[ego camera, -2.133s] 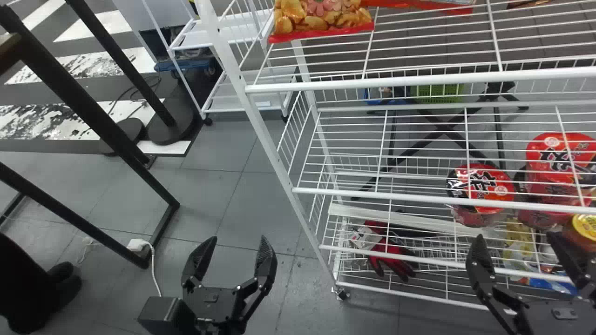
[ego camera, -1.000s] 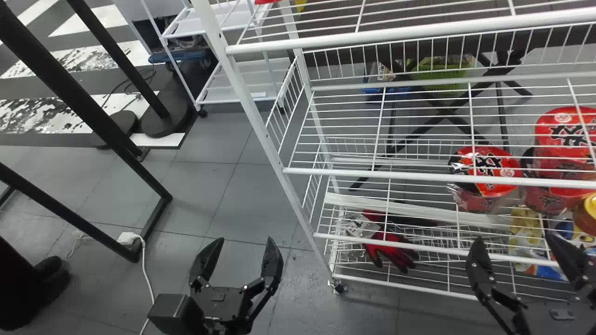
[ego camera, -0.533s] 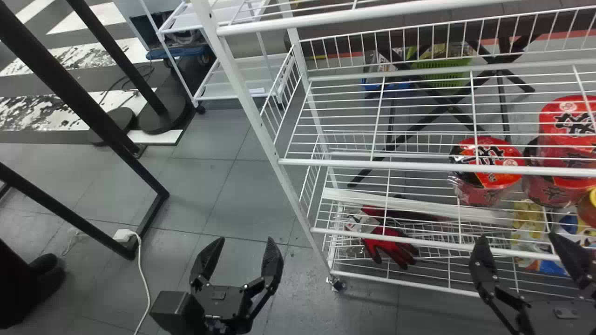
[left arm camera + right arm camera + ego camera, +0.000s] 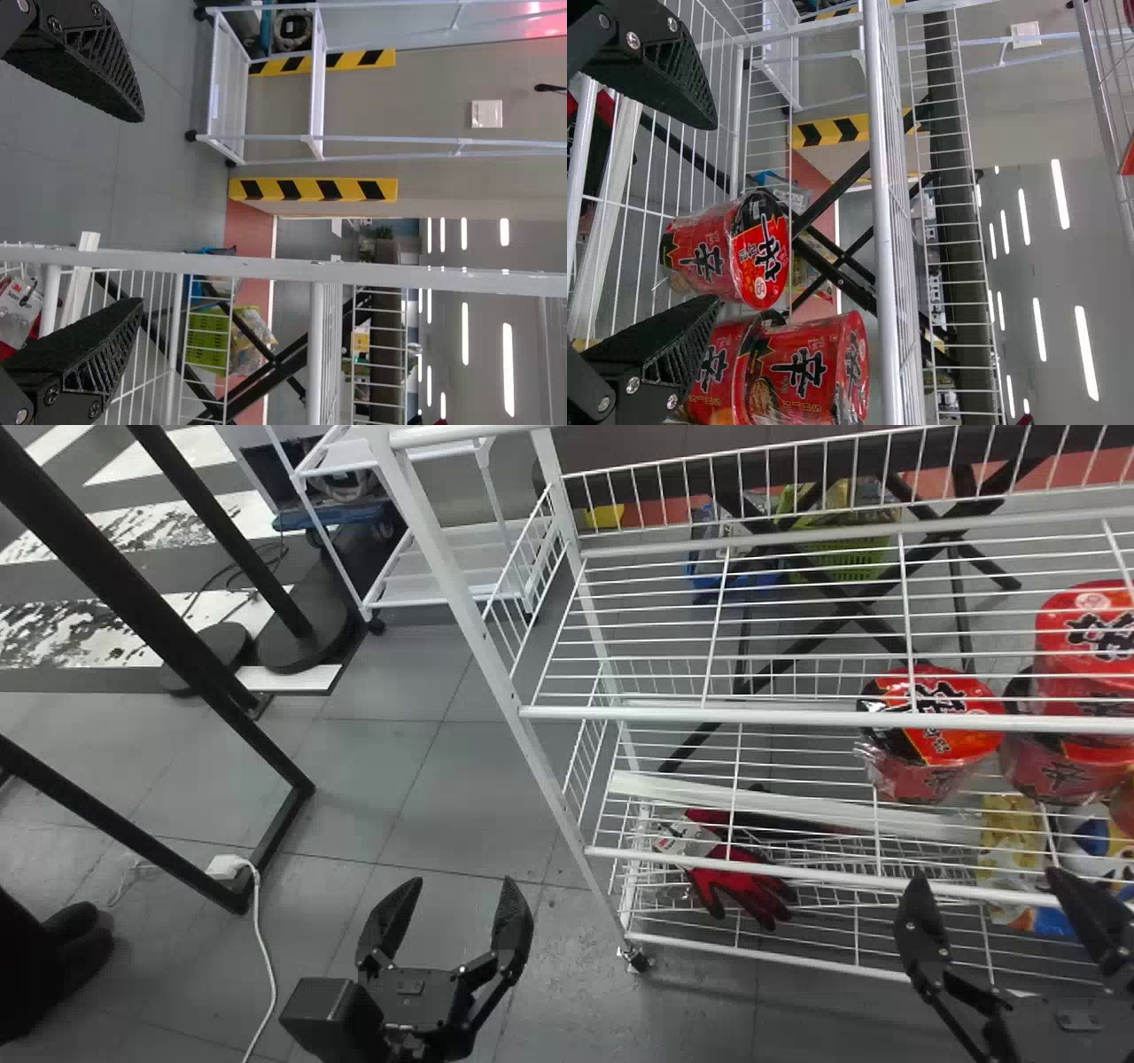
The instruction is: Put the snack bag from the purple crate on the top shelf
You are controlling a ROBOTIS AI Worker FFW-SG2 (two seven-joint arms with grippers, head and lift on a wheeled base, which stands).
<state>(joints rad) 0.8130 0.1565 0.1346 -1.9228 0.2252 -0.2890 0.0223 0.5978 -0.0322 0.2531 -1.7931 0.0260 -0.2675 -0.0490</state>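
Grey tiled floor (image 4: 390, 779) is stretching beneath a white wire rack (image 4: 709, 715) bearing red-and-black round cups (image 4: 722, 248). The black left gripper (image 4: 462, 881) and right gripper (image 4: 984, 875) are hanging spread, empty. A red edge (image 4: 1128, 158), too cropped to identify as the snack bag, is showing high up

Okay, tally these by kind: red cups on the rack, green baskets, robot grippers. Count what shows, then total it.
Red cups: 3
Green basket: 1
Left gripper and right gripper: 2
Total: 6
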